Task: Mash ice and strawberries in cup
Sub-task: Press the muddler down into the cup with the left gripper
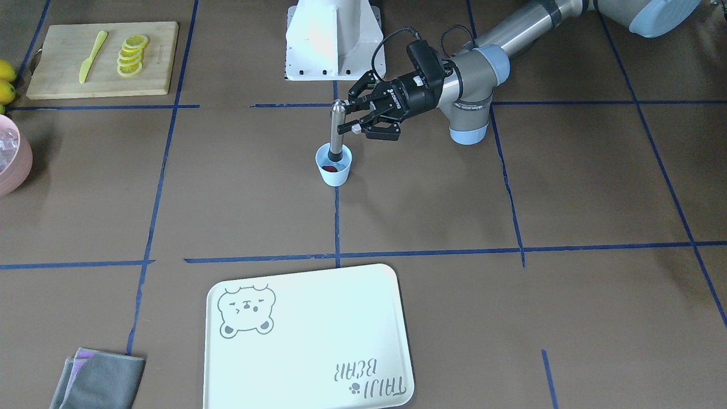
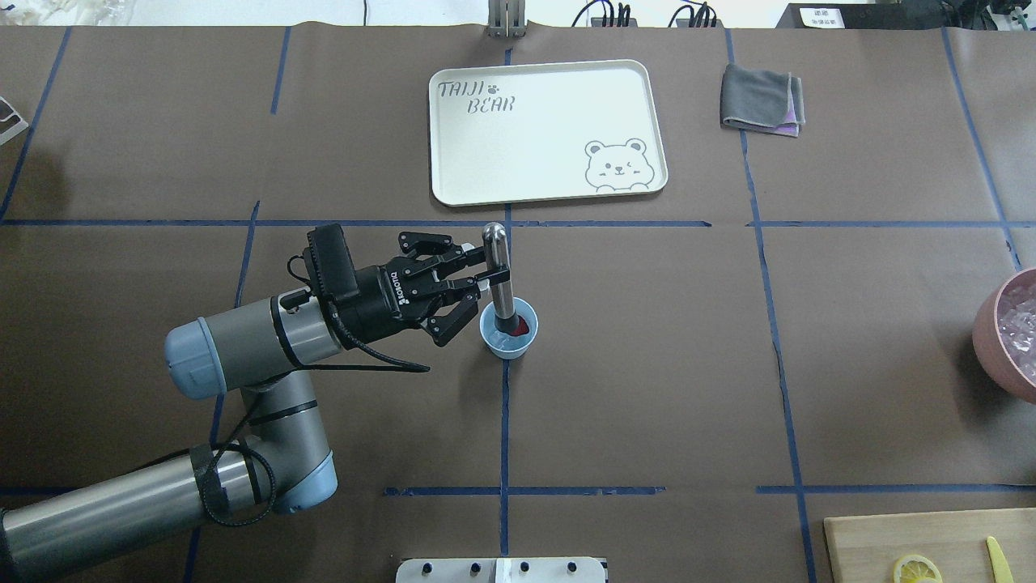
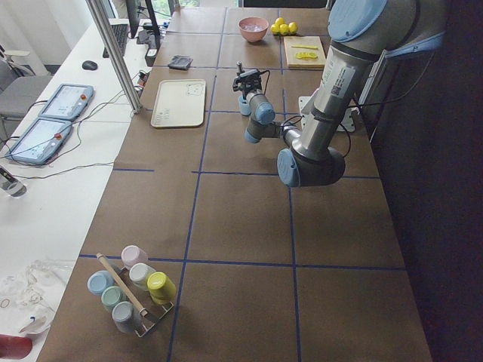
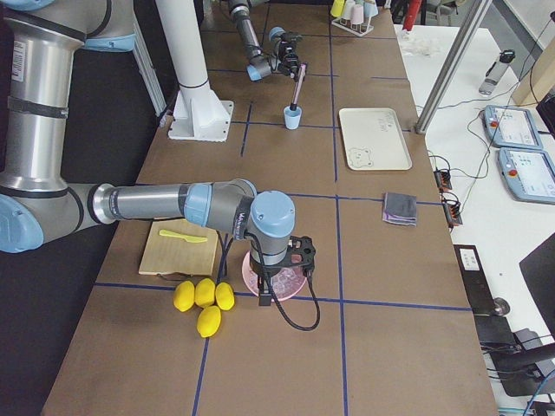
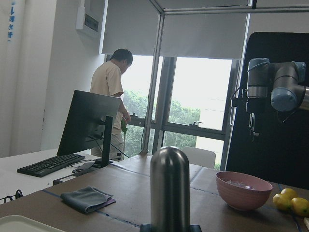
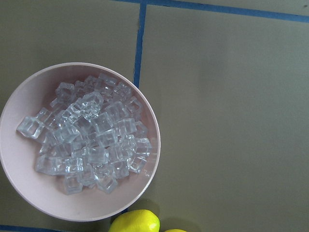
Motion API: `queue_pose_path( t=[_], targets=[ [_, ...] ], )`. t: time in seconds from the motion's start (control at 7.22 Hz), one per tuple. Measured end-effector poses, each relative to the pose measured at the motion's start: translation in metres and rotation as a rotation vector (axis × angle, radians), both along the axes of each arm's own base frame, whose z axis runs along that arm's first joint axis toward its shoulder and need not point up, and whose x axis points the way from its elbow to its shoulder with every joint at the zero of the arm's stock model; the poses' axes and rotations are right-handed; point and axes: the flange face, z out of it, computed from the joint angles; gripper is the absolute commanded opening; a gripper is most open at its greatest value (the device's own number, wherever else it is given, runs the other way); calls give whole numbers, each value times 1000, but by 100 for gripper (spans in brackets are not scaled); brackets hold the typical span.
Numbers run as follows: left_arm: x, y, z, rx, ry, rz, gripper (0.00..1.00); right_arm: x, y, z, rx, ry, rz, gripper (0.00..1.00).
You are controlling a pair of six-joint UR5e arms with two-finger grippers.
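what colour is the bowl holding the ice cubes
Pale pink; the bowl of ice shows best in the right wrist-mounted view.

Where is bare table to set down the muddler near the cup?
Free: the wide patch between cup and pink bowl, also between cup and tray. Crowded: the cup's left, where the left pincer holds the muddler.
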Motion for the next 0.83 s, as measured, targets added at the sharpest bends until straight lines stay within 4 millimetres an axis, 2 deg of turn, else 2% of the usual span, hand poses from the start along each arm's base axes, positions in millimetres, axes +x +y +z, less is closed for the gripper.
queue_pose_path(
  t=[0.42,0.83],
  targets=[
    [5,2,6,-2,-15,0,0,0,0,0,0,0,0,99],
    [17,2,23,-22,-54,-1,0,0,2,2,-5,0,-1,99]
  ],
)
